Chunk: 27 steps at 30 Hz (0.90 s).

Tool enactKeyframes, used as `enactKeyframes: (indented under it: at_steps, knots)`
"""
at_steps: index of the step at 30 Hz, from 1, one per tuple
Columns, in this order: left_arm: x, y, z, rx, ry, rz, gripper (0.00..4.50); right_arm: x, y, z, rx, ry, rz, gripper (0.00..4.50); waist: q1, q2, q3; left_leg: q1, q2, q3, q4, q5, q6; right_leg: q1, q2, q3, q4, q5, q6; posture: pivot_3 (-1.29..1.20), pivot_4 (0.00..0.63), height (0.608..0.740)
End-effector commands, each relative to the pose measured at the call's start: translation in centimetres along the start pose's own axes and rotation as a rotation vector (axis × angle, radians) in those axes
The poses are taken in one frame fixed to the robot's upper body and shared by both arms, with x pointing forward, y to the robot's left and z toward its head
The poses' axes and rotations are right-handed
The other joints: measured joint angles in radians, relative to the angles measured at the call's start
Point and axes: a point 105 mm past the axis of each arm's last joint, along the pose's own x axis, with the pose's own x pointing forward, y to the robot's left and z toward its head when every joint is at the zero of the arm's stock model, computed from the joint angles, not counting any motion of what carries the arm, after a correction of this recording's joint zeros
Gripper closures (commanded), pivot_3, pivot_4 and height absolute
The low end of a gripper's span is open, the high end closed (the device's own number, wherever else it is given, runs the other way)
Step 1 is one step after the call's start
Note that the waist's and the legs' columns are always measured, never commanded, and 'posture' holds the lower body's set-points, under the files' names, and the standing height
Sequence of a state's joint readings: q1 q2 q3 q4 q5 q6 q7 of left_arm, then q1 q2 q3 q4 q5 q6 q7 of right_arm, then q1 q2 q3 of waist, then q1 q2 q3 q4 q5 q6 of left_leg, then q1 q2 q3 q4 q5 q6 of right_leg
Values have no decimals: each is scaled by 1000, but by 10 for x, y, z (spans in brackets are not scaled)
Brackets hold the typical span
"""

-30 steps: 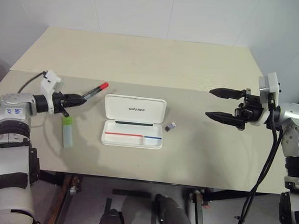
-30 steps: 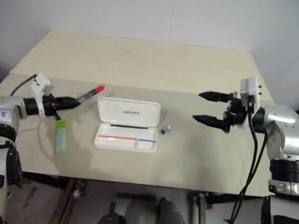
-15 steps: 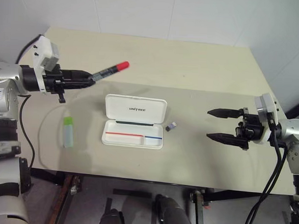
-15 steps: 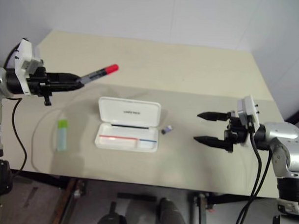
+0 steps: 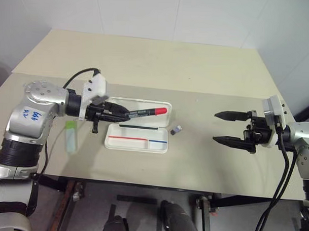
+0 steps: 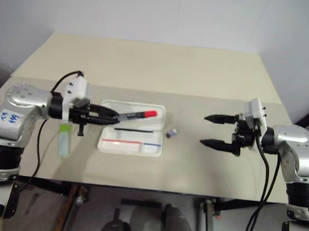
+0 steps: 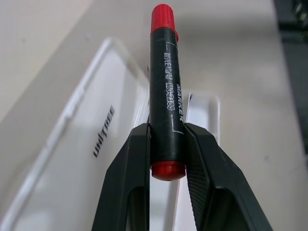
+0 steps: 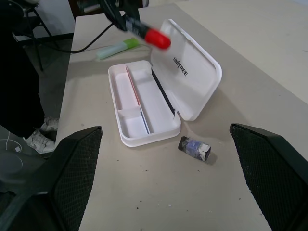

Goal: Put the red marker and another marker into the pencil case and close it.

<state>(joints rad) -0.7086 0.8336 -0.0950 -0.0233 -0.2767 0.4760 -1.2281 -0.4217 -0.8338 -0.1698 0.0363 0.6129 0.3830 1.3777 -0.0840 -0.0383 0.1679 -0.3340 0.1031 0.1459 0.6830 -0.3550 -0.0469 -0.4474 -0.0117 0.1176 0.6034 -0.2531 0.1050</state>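
Note:
My left gripper is shut on the red marker, gripping its tail end between both fingers. The black barrel and red cap stick out to the right, hovering over the raised lid of the pencil case. The white case lies open at the table's middle, lid tilted back and a red and blue stripe in its tray. The other marker, a pale green highlighter, lies flat on the table left of the case, below my left hand. My right gripper hangs open far to the right, pointing at the case.
A small dark grey-blue piece lies on the table just right of the case. The table's front edge runs close below the case. A black cable loops from my left wrist over the table's left part.
My left gripper has swung right and up with the red marker, from the table's left side to above the case lid. The right gripper has sunk slightly and stays open.

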Motion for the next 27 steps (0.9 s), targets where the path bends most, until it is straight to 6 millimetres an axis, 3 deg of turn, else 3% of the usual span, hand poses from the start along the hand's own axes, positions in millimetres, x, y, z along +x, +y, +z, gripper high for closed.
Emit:
enactKeyframes:
  at_steps: [1, 12, 23, 24, 27]
  knots:
    - [7, -3, -5, 62, 37, -2, 3882, -3, 0, 9, -51, -16, -22, 0, 1, 0, 0, 0, 0, 0, 0, 0, 0, 0, 0, 0, -1, 0, 0, 0, 150, 740]
    - [25, -11, -32, 174, 160, -4, 3882, -5, 2, 7, -46, -18, -52, 0, 3, 0, 0, 0, 0, 0, 0, 0, 0, 0, 0, 1, -1, 0, 0, 0, 150, 740]
    - [28, -5, -32, 173, 148, 44, 3882, -2, -1, 6, -44, -21, -61, 0, 3, 0, 0, 0, 0, 0, 0, 0, 0, 0, 0, 1, -1, 0, 0, 0, 150, 740]
    - [29, -6, -30, 169, 137, 41, 3129, -2, -2, 6, -44, -22, -61, 0, 3, 0, 0, 0, 0, 0, 0, 0, 0, 0, 0, 1, -1, 0, 0, 0, 150, 740]
    - [32, -10, -25, 157, 108, 28, 2186, -1, -2, 5, -45, -23, -63, 0, 3, 0, 0, 0, 0, 0, 0, 0, 0, 0, 0, 1, -1, 0, 0, 0, 150, 740]
